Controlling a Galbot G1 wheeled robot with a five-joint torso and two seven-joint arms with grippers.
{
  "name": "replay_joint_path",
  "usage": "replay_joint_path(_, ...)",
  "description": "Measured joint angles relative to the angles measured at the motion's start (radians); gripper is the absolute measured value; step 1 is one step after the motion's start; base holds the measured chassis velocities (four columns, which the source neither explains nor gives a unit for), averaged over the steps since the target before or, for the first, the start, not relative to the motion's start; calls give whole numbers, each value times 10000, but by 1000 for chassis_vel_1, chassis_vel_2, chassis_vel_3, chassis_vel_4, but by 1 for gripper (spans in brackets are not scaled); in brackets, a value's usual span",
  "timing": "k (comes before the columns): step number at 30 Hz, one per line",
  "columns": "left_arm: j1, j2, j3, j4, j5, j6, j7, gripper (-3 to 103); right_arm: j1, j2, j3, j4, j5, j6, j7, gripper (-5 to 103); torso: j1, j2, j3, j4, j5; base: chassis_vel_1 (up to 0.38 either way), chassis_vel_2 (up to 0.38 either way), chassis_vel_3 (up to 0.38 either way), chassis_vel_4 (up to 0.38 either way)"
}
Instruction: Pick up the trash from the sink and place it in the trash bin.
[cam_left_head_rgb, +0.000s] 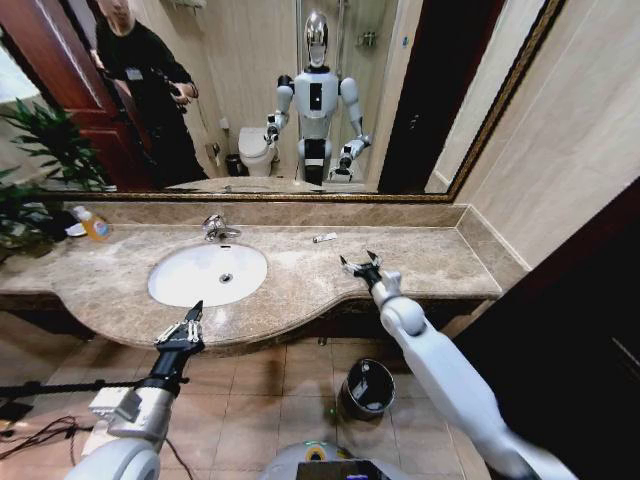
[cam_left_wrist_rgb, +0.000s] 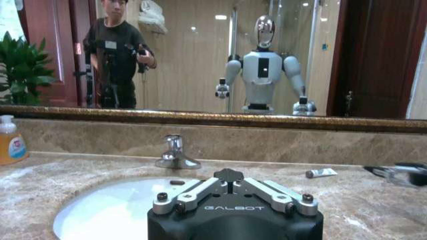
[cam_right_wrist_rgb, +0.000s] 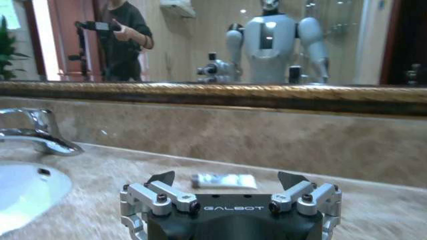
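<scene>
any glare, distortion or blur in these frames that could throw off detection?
Head view: wide-angle bending of the countertop edge; the mirror reflects the robot. Left wrist view: sheen on the sink; right gripper blurred at the edge. Right wrist view: small tube soft beyond the open right gripper.

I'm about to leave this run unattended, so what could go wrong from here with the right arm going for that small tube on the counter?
The small tube lies flat near the backsplash, so the open right gripper may scrape the countertop or push it against the wall. The trash bin sits on the floor below the counter edge, so a carried tube could miss it.
</scene>
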Motion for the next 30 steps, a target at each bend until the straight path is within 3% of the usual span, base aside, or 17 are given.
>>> replay_joint_path(7,0,0,0,0,0,0,0,0,1046,821,-790,-1269,112,-123,-101,100,-2,0,0,0,4,0,0,0,0)
replay_joint_path(16,0,0,0,0,0,0,0,0,1642,1184,-791,-2585,-179,-14,-120,100,-2,0,-1,-2,1,0,0,0,0)
replay_joint_path(30,0,0,0,0,0,0,0,0,2888,2302,-1013,-4798,-547,630,-884,100,-2,1,-2,0,1,0,0,0,0)
